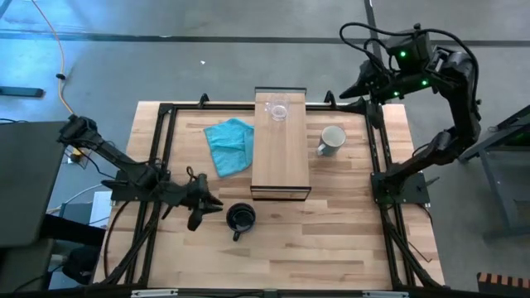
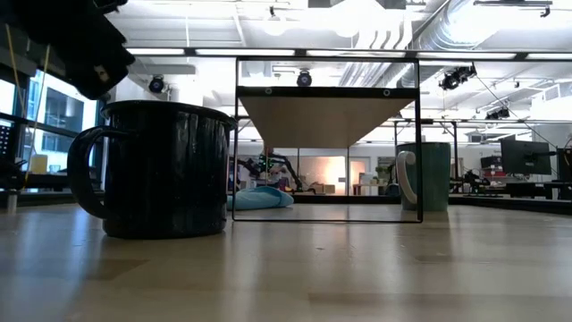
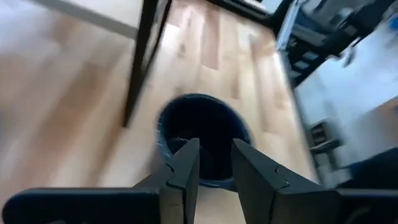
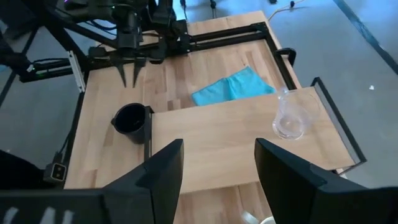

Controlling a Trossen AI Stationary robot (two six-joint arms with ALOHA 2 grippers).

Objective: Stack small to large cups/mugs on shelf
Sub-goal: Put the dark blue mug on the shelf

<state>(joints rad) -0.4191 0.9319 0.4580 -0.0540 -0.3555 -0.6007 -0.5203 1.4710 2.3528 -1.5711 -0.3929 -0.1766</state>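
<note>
Hovering my left gripper (image 3: 214, 163) just beside the black mug (image 1: 240, 218) on the table (image 1: 331, 248), fingers narrowly parted, holding nothing. My right gripper (image 4: 217, 165) waits half open, empty, above the shelf (image 1: 281, 157).

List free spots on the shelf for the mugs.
The shelf is bare from the glass cup at its far end to its near edge. Table beside it is crowded: teal cloth left, green mug right, black mug near front.
</note>
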